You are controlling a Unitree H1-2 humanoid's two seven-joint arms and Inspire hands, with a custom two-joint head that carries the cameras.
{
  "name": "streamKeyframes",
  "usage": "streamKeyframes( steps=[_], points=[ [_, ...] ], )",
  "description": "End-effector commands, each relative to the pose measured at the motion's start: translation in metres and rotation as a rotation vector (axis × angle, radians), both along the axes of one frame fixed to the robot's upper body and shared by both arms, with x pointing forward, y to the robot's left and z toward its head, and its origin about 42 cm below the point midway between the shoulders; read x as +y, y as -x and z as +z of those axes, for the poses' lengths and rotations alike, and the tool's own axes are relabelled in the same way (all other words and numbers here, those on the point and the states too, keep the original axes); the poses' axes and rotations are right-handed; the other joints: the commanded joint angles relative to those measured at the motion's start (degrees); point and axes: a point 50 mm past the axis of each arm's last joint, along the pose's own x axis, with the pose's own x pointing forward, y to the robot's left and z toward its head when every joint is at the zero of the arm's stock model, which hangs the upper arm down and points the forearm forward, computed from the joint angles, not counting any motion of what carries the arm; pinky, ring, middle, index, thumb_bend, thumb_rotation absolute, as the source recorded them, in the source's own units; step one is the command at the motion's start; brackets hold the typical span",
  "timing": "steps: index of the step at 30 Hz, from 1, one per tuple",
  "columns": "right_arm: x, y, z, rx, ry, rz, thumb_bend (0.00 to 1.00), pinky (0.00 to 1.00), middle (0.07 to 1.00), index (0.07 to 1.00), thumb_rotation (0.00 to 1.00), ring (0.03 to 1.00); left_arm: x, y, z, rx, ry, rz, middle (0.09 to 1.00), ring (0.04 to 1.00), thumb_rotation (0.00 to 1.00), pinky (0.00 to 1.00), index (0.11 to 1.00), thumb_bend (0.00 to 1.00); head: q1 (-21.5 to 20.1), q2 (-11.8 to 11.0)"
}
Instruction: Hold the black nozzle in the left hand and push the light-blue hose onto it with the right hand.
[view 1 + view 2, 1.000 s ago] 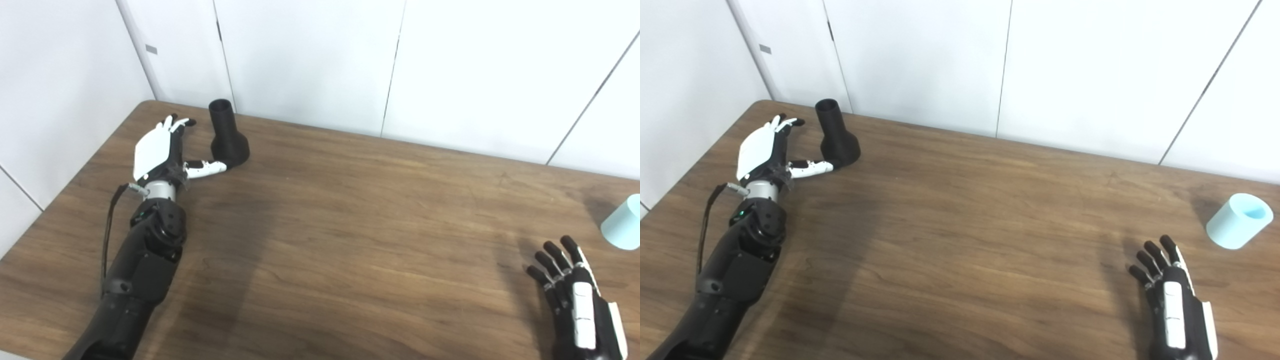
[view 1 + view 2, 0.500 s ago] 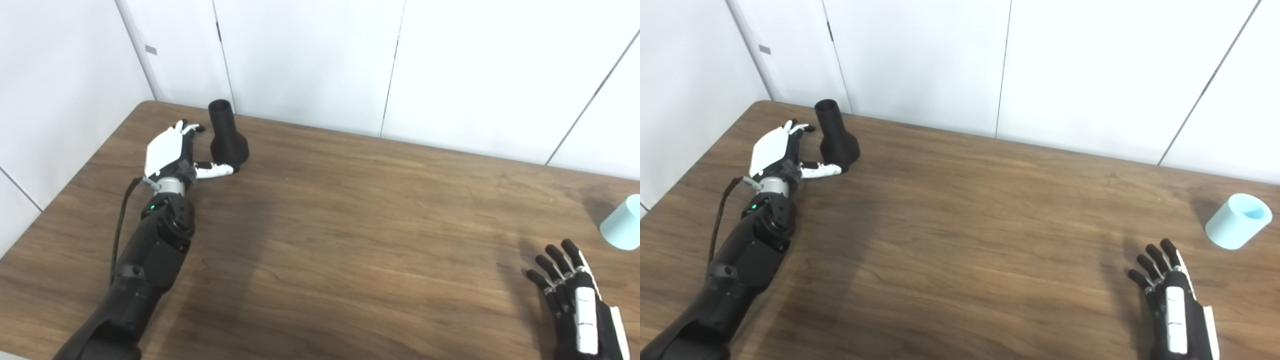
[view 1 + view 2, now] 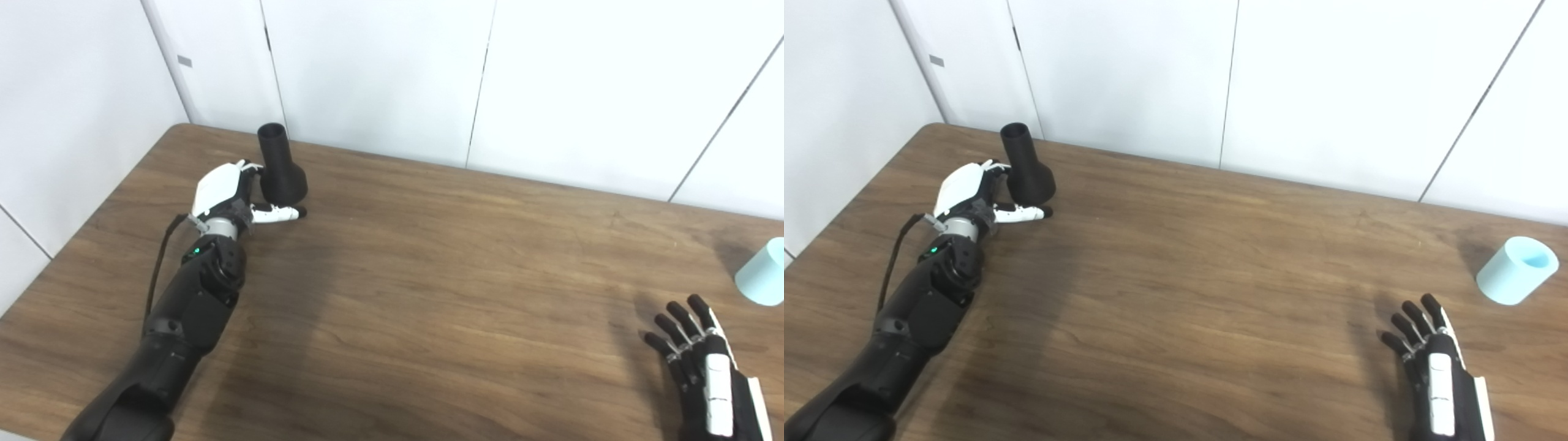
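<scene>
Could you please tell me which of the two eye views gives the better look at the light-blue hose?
The right eye view. There the whole light-blue hose shows, lying on its side with its open end visible. In the left eye view the picture's right edge cuts it off, so only part of its side wall appears.

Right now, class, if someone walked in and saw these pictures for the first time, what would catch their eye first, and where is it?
The black nozzle stands upright at the table's far left corner, with the left hand open right beside it, thumb reaching past its base. Far off at the right edge lies the light-blue hose, on its side. The right hand waits open near the front, short of it.
</scene>
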Motion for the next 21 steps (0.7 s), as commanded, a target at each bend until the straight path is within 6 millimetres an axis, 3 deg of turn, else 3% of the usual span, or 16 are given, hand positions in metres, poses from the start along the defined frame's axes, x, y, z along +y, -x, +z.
streamKeyframes(
  steps=[1, 21],
  points=[
    [0.0, 0.01, -0.011, 0.05, -0.028, -0.003, 0.38, 0.8, 0.884, 0.925, 0.85, 0.869, 0.006, -0.015, 0.032, -0.082, -0.036, -0.007, 0.949, 1.0, 0.36, 1.0, 0.792, 1.0, 0.02, 0.01],
    [0.004, 0.015, -0.009, 0.06, 0.012, -0.007, 0.37, 0.76, 0.875, 0.916, 0.89, 0.847, 0.002, -0.032, 0.026, -0.086, -0.03, 0.032, 0.908, 0.99, 0.32, 1.0, 0.737, 1.0, -0.26, 0.39]
  ],
)
